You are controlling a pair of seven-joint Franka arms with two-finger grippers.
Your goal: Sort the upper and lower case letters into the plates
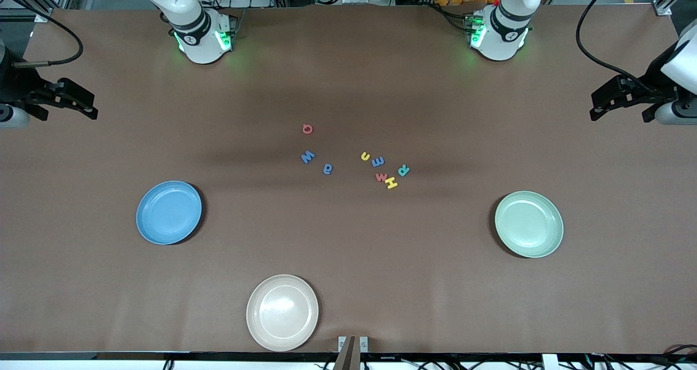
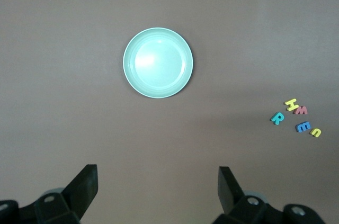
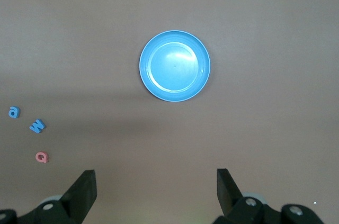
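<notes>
Both arms parked, nothing grasped. Left gripper (image 1: 621, 104) hangs over the table's edge at the left arm's end, jaws spread wide and empty. Right gripper (image 1: 68, 100) mirrors it at the right arm's end, also spread and empty.

Landmark: the letter cluster mid-table. Mint green plate (image 1: 529, 224) sits nearer the front camera than the cluster, toward the left arm's end. Blue plate (image 1: 169, 212) likewise, toward the right arm's end. Beige plate (image 1: 282, 312) nearest the camera, not part of the sort.

Letters, all still on the table, none in a plate:
- red Q (image 1: 307, 129), blue W (image 1: 307, 156) and blue a (image 1: 327, 168), loosely spaced, on the right arm's side
- yellow u (image 1: 365, 156), blue m (image 1: 378, 161), red M (image 1: 381, 177), yellow H (image 1: 391, 183) and teal R (image 1: 403, 170), packed close, H and M look touching

Handling guess: thin foam-like pieces, very light, flat on the table. Easy to nudge or flick. Pinch across the narrow strokes from straight above, jaws barely clearing the table. The tight group risks dragging neighbours; start with its outer letters.
</notes>
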